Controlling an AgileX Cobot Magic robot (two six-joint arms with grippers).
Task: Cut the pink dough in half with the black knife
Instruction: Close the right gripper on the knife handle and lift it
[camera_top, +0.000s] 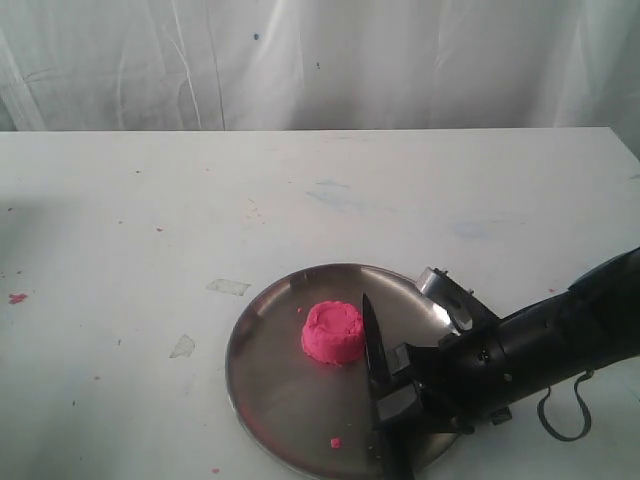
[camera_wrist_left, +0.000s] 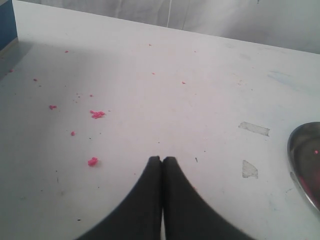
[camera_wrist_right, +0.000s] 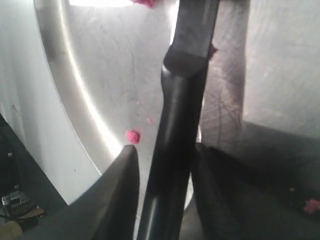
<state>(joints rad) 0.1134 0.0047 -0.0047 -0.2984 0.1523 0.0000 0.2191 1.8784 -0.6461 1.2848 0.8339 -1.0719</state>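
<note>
The pink dough (camera_top: 333, 333) is a whole round lump near the middle of the steel plate (camera_top: 270, 400). The black knife (camera_top: 372, 335) lies just right of it, its tip pointing to the table's far side and its handle reaching over the plate's near rim. My right gripper (camera_top: 397, 388) straddles the handle. In the right wrist view the knife handle (camera_wrist_right: 175, 150) runs between the two fingers of the right gripper (camera_wrist_right: 165, 148), with a bright gap along one finger, so it is open. My left gripper (camera_wrist_left: 162, 159) is shut on nothing above bare table, out of the exterior view.
Pink crumbs lie on the table (camera_wrist_left: 93, 161) and on the plate (camera_wrist_right: 132, 136). Two tape scraps (camera_top: 228, 287) are stuck left of the plate. The plate's rim (camera_wrist_left: 305, 150) shows at the edge of the left wrist view. A white curtain hangs behind the table.
</note>
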